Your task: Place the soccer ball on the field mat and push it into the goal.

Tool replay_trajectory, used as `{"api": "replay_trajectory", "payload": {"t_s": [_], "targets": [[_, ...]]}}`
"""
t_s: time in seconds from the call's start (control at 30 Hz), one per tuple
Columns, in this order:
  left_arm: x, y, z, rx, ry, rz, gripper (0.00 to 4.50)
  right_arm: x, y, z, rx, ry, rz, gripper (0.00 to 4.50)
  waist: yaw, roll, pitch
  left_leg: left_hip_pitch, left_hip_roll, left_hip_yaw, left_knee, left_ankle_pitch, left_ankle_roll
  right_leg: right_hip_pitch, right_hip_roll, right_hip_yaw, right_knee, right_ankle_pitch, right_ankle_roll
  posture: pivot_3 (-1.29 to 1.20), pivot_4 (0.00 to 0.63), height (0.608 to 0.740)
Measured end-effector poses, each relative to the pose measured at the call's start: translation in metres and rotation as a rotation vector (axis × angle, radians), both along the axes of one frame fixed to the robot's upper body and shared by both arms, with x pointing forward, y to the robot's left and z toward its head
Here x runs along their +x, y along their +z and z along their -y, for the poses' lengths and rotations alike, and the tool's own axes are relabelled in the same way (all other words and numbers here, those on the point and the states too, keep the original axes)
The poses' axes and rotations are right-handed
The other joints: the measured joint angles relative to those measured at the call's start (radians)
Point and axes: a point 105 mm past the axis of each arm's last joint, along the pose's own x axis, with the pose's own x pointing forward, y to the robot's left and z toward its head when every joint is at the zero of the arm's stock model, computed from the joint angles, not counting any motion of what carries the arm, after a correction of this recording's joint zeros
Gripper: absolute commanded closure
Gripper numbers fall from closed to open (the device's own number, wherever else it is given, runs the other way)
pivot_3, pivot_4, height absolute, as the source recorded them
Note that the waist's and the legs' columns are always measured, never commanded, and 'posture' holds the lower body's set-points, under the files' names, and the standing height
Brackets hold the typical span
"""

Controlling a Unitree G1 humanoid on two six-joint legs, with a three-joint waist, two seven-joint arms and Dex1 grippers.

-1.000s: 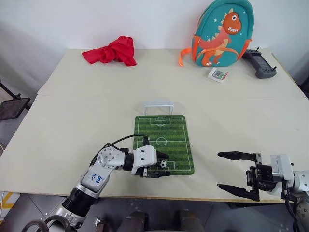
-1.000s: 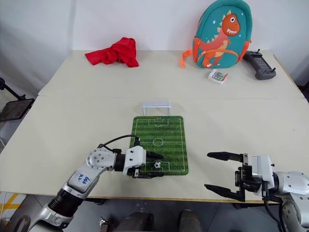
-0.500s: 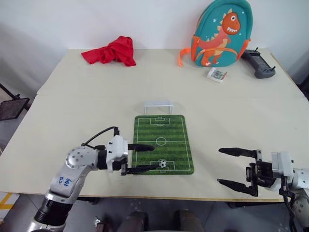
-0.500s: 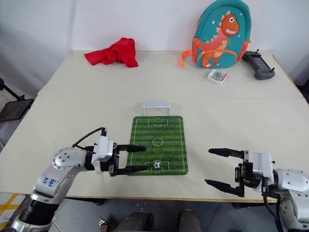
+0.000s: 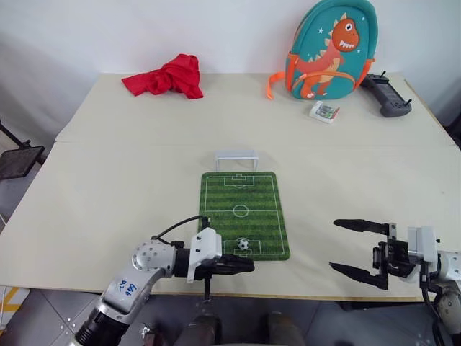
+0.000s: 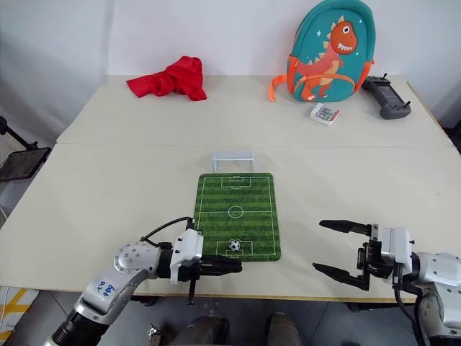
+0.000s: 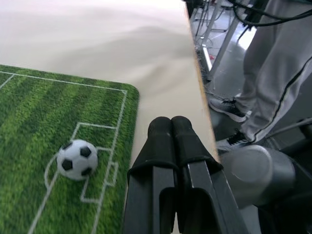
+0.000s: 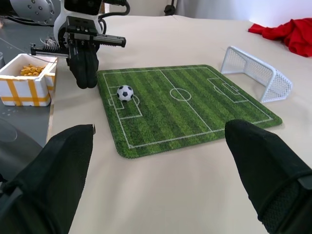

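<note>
Beige tabletop (image 5: 108,187) stretches wide under the scene, with the field mat (image 5: 243,214) lying near its front edge. On the mat's near penalty box rests the soccer ball (image 5: 243,244), free of any grip. The left gripper (image 5: 247,265) sits just in front of the mat's near edge, low over the table's front lip, its two black fingers (image 7: 170,134) pressed together with nothing between them; the ball lies slightly beyond and beside the fingertips, close but apart. At the mat's far end stands the goal (image 5: 237,159), touching or just off the mat's edge, with bare striped green between it and the ball. The right gripper (image 5: 360,249) hovers well off to the mat's right, jaws spread wide and empty. Far back lie a red cloth (image 5: 167,76), a dinosaur backpack (image 5: 329,50), a small card pack (image 5: 325,111) and a black controller (image 5: 387,94).
</note>
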Motion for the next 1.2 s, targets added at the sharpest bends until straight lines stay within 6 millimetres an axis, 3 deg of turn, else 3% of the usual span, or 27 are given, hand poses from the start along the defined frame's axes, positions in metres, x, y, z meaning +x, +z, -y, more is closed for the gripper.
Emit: {"api": "replay_trajectory", "payload": {"t_s": [0.33,0.43,0.57,0.7,0.8,0.97,1.2], "targets": [[0.038,-0.009,0.006,0.048,0.138,0.022,4.44,-0.001,0.001,-0.002,0.001,-0.011,0.016,0.00,0.000,0.000,0.000,0.000,0.000,0.000,0.001,0.000,0.000,0.000,0.000,0.000,0.000,0.000,0.000,0.00,0.150,0.740],[0.064,-0.004,0.009,0.062,0.215,0.085,4.44,0.002,0.001,-0.004,0.034,-0.033,0.030,0.00,0.002,0.000,0.000,-0.001,-0.001,0.000,0.002,0.000,0.000,0.000,0.000,0.000,0.001,0.000,0.000,0.00,0.150,0.740],[0.099,0.023,0.010,-0.014,0.321,0.176,4.44,0.016,0.010,-0.011,0.144,-0.109,0.088,0.00,0.000,-0.001,0.001,-0.002,-0.001,0.000,0.005,0.000,0.000,0.000,0.000,0.000,0.002,0.001,0.002,0.00,0.150,0.740],[0.110,0.061,0.003,-0.126,0.335,0.292,4.44,0.030,0.018,-0.011,0.241,-0.204,0.115,0.00,-0.004,-0.001,0.001,-0.001,-0.001,0.001,0.005,0.000,0.000,-0.002,0.000,0.000,0.005,0.001,0.002,0.00,0.150,0.740],[0.108,0.071,-0.017,-0.147,0.317,0.319,4.44,0.034,0.019,-0.009,0.267,-0.238,0.129,0.00,-0.007,-0.001,0.001,-0.002,0.000,0.001,0.005,0.000,0.000,-0.003,0.001,0.000,0.006,0.001,0.002,0.00,0.150,0.740],[0.106,0.083,-0.080,-0.114,0.381,0.346,4.44,0.040,0.012,0.000,0.270,-0.288,0.142,0.00,-0.008,-0.001,0.000,-0.001,-0.001,0.002,0.005,0.000,0.000,-0.003,0.000,0.001,0.006,0.001,0.002,0.00,0.150,0.740],[0.089,0.078,-0.140,-0.063,0.537,0.294,4.44,0.051,0.014,0.015,0.284,-0.347,0.199,0.00,-0.005,-0.001,0.000,-0.001,0.000,0.001,0.004,0.000,0.000,-0.003,0.000,0.001,0.006,0.001,0.002,0.00,0.150,0.740]]}}
